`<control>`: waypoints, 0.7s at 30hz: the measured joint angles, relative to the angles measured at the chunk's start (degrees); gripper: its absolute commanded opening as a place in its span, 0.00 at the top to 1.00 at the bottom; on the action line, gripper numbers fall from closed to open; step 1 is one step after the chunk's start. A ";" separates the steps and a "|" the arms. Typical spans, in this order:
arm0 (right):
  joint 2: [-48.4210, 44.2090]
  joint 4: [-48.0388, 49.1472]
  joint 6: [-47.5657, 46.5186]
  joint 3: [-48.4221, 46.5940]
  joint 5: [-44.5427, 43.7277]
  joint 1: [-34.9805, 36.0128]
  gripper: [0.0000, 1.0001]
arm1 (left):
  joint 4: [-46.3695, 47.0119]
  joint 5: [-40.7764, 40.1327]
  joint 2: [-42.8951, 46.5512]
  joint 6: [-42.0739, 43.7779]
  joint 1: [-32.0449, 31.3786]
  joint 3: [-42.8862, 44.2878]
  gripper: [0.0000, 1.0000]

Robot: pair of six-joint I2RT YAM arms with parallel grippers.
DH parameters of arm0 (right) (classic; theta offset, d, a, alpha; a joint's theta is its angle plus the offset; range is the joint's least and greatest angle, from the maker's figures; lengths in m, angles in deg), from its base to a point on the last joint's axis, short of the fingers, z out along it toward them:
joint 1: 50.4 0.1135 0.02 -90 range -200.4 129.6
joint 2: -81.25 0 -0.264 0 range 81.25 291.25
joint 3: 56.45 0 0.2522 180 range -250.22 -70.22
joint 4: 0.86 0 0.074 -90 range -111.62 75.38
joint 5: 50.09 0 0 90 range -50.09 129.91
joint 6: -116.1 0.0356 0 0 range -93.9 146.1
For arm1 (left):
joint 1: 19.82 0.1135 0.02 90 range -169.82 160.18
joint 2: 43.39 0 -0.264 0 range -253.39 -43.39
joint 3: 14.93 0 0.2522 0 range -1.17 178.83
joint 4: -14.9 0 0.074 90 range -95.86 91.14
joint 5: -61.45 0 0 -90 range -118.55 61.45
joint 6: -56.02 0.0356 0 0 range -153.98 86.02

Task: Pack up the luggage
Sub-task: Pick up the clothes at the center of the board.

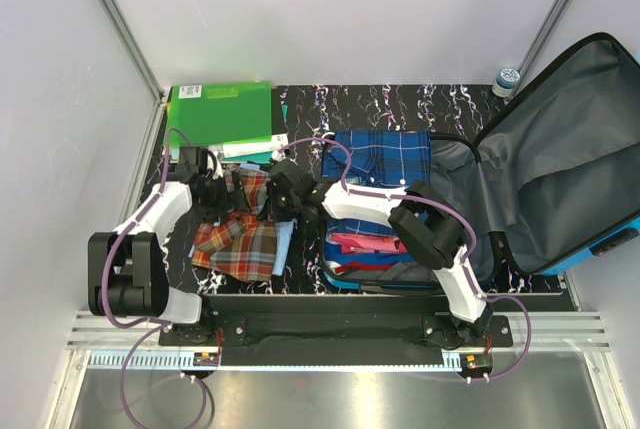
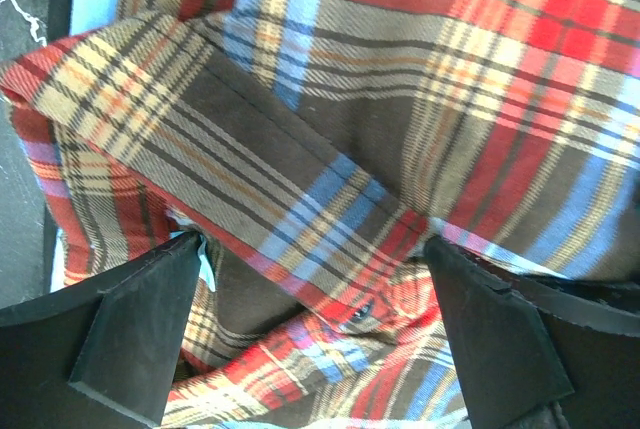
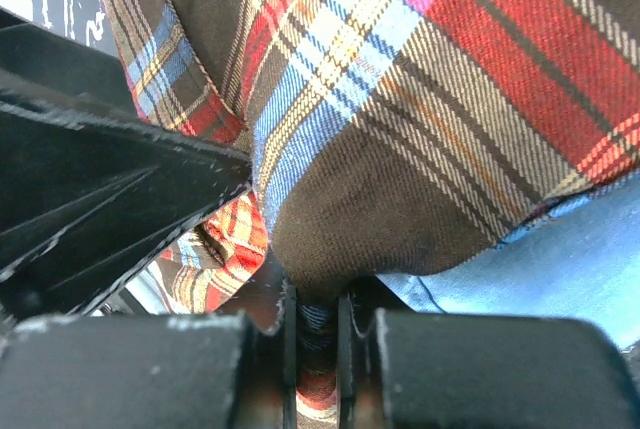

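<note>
Luggage lies open, folded clothes inside; plaid shirt (not yet packed) pinched in my right gripper, left gripper spread wide over it.

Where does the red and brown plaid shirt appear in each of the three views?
Top external: plaid shirt lies left of centre.
Left wrist: it fills almost the whole picture.
Right wrist: upper half; right gripper pinches its fold.
Shared landmark: light-blue cloth beneath it.

left arm: white shell, black joints | right arm: same | cables: purple | left tool fingers: black wedges
</note>
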 measured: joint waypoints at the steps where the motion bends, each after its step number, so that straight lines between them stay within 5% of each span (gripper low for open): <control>1: 0.00 -0.24 -0.02 -0.22 0.00 0.04 1.00 | -0.11 0.20 0.57 -0.13 0.00 0.02 0.01; 21: -12.09 -16.26 -7.17 -6.12 -0.55 1.44 1.00 | -2.45 -7.74 14.80 -1.29 7.23 10.64 0.01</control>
